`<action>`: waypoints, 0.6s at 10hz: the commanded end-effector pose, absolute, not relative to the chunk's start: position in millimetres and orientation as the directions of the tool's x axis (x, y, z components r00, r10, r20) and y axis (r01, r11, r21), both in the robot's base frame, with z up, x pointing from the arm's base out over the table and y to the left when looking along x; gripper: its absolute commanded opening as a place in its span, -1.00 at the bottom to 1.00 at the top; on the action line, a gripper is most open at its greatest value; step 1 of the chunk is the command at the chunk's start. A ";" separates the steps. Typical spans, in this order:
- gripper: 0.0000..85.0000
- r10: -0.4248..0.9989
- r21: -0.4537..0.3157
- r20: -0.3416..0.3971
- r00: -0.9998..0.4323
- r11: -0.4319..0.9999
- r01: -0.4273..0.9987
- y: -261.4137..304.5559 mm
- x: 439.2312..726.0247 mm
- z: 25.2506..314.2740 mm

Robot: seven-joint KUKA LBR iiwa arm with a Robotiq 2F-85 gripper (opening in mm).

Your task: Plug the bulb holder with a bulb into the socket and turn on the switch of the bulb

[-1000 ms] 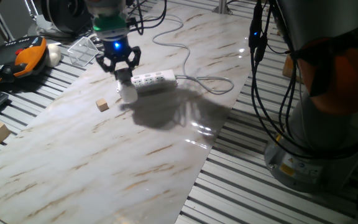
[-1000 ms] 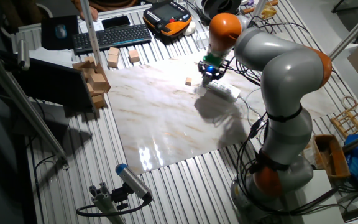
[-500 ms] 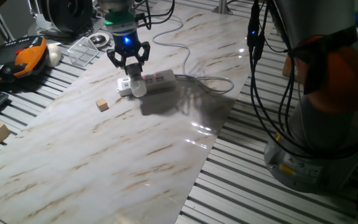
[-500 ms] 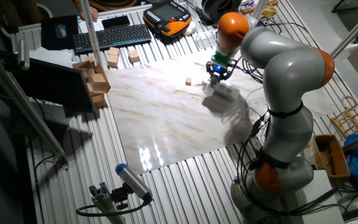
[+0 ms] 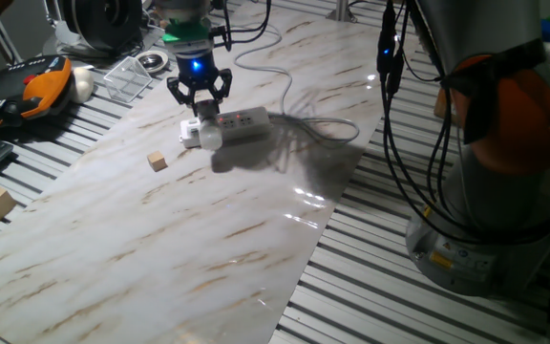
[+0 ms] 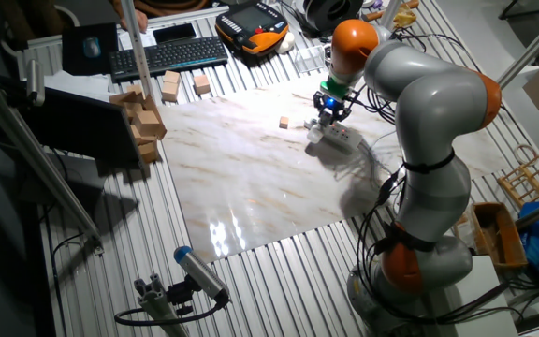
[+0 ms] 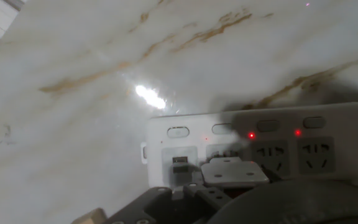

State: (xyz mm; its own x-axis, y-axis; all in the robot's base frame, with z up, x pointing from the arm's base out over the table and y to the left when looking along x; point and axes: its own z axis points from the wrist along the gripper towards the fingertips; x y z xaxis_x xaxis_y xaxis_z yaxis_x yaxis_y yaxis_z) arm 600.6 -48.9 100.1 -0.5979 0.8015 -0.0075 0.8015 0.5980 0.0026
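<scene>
The socket (image 5: 234, 122), a long white strip with a row of outlets, is lying on the marble worktop (image 5: 179, 220); two red lights are glowing on it in the hand view. The bulb (image 5: 209, 138) and white holder (image 5: 199, 125) are sitting at the socket's end nearest the tan cube (image 5: 157, 161). The tool (image 5: 200, 103) is around the holder, jaws partly open and gripping it.

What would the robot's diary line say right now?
gripper: around bulb holder | holder: at power strip end | grip: holding | switch: visible
</scene>
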 end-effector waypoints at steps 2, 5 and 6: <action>-1.00 0.803 0.004 -0.003 -0.596 0.596 0.803 -49.9 600.2 99.8; -1.00 0.801 -0.003 -0.002 -0.599 0.599 0.801 -51.1 600.7 98.1; -1.00 0.799 -0.001 0.003 -0.601 0.601 0.799 -52.1 600.8 96.0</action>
